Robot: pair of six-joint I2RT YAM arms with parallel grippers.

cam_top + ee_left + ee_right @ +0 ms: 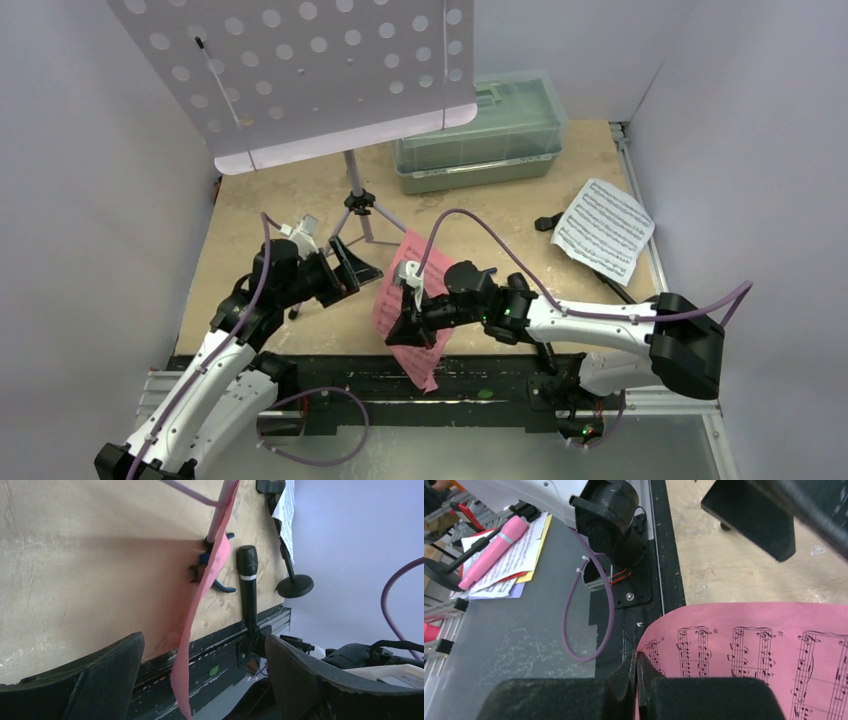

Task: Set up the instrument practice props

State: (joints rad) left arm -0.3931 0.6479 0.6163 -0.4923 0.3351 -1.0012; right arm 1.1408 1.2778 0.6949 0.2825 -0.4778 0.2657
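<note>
The pale lilac perforated music stand [300, 70] stands at the back left on tripod legs [358, 215]. My right gripper [408, 325] is shut on the edge of the pink sheet of music [412, 300] and holds it on edge above the table's front; the pinch shows in the right wrist view [636, 672]. My left gripper [350, 268] is open and empty just left of the sheet. The white sheet [603, 228] lies at the right. The left wrist view shows the black microphone [247, 587] and the black round-based stand [295, 586] lying on the table.
A translucent green lidded toolbox [480, 130] sits at the back behind the stand. Blue-handled pliers [222, 586] lie partly hidden behind the pink sheet [200, 595]. The black front rail [480, 385] runs along the near edge. White walls enclose the table.
</note>
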